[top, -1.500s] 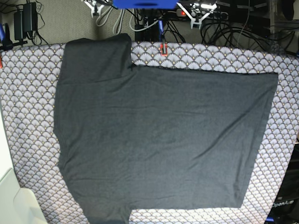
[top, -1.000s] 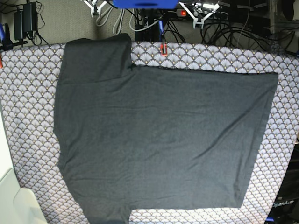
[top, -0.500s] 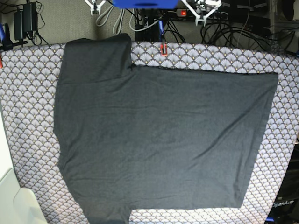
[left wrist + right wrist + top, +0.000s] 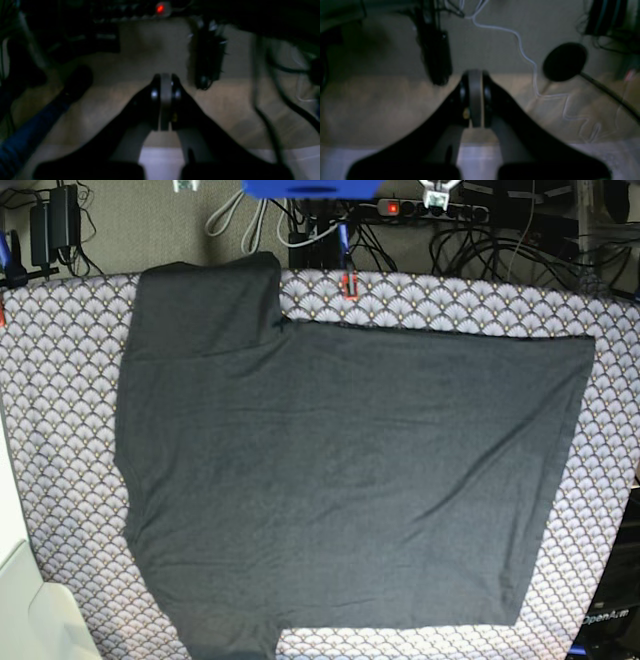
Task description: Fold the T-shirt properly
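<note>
The T-shirt lies spread flat, plain side up, over most of the table, which wears a scallop-patterned cloth. One sleeve reaches toward the table's far edge, on the side of the right pincer; the other runs off the near edge of the base view. The straight hem lies on the side of the left pincer. A few shallow creases cross the cloth, and no logo shows.

Both pincers are well apart from the shirt, beyond the table's far edge, only their pale tips showing at the top of the base view. The left pincer has its jaws pressed together on nothing; ahead of it lie the floor, dark cables and a power strip with a red light, and a blue-sleeved bar lies to its left. The right pincer is likewise closed and empty; a white cable winds across the floor to its right, beside a round black disc.
</note>
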Controlling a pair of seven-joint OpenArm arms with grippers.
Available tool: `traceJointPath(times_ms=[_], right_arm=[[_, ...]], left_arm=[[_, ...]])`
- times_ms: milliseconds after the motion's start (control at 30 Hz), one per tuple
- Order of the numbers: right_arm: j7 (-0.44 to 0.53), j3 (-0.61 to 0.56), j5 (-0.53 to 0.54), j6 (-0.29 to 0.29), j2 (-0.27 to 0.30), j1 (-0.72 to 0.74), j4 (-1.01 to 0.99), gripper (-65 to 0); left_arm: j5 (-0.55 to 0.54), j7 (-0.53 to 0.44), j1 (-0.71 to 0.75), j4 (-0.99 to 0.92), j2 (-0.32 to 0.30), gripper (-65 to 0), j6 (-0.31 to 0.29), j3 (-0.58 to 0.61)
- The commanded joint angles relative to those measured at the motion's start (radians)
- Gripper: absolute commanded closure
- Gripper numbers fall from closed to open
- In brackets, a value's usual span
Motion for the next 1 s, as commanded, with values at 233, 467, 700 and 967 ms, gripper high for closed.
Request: traceJointPath(times_ms=[233, 467, 700, 967], right_arm=[[-0.001, 0.004, 0.001, -0.004, 0.029, -0.281, 0.484, 0.0], [-0.042, 0.034, 0.001, -0.004, 0.086, -0.445, 0.909, 0.0], [-0.216, 0.108, 0.001, -0.004, 0.092, -0.307, 0.992, -0.1], [-0.351, 0.131, 0.001, -0.002, 0.100, -0.100, 0.992, -0.1]], left_arm=[[-0.009, -0.004, 0.278, 0.499, -0.075, -0.4, 0.006, -0.009], [-0.224, -0.001, 0.421, 0.849, -0.204, -0.4, 0.007, -0.009], [-0.278, -0.001, 0.419, 0.942, -0.219, -0.4, 0.012, -0.088], [-0.283, 0.103, 0.353, 0.955, -0.170, -0.4, 0.007, -0.259]])
